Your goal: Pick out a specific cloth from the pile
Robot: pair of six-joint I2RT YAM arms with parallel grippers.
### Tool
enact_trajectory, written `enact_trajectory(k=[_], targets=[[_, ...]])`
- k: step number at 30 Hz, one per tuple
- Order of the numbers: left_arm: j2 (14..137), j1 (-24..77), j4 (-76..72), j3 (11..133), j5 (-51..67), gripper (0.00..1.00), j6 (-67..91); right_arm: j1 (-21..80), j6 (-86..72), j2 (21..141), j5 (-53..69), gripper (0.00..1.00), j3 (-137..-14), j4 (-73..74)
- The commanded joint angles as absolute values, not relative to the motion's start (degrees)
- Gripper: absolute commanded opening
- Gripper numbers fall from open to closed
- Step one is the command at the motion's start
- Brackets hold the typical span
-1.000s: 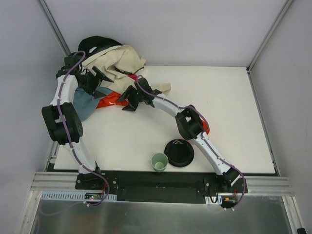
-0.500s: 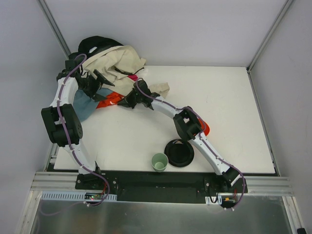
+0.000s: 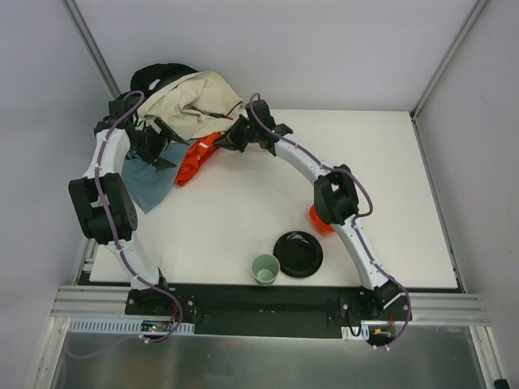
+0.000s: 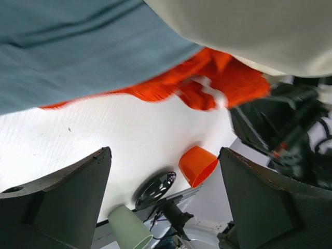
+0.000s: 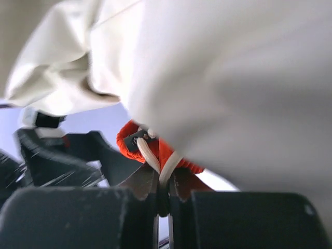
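The right jaws are pinched shut on an edge of the cloth (image 3: 193, 160) and a cream strap (image 5: 147, 151); the pile (image 3: 190, 101) drapes over them, hiding the rest. The left jaws stand wide, the cloth ahead, half under teal fabric (image 4: 78, 46).

The crumpled orange-red cloth (image 3: 193, 160) lies stretched out from beneath the heaped pile (image 3: 190, 101).

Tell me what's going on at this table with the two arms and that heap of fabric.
The right gripper is shut on a fold of the orange-red cloth at the edge of the pile. The cloth trails onto the white table, with its upper end tucked under the pile. The left gripper is open close by, near the teal piece, and holds nothing.
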State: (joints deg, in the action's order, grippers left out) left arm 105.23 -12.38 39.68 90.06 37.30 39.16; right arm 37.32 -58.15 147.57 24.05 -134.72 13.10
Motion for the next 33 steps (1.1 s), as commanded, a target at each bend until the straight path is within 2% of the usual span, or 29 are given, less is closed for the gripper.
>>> enact_trajectory(k=[1,10,17,23,33], targets=[[106.7,-13.1,40.0,91.8,33.3,0.85,39.3,36.5,-53.1,136.2,26.5,0.01,-141.2,12.7],[116.7,-14.1,40.2,97.1,31.6,0.84,40.9,36.0,-42.5,124.6,32.3,0.01,-141.2,16.7],[120.1,-15.0,40.3,95.7,29.2,0.85,40.5,32.7,-39.9,116.9,35.0,0.01,-141.2,14.7],[121.7,-16.0,40.3,95.3,28.4,0.85,39.9,26.9,-47.5,114.0,39.3,0.0,-143.0,7.0],[122.1,-16.4,40.6,94.6,28.5,0.85,39.1,14.0,-46.9,104.9,36.6,0.01,-143.5,5.8]])
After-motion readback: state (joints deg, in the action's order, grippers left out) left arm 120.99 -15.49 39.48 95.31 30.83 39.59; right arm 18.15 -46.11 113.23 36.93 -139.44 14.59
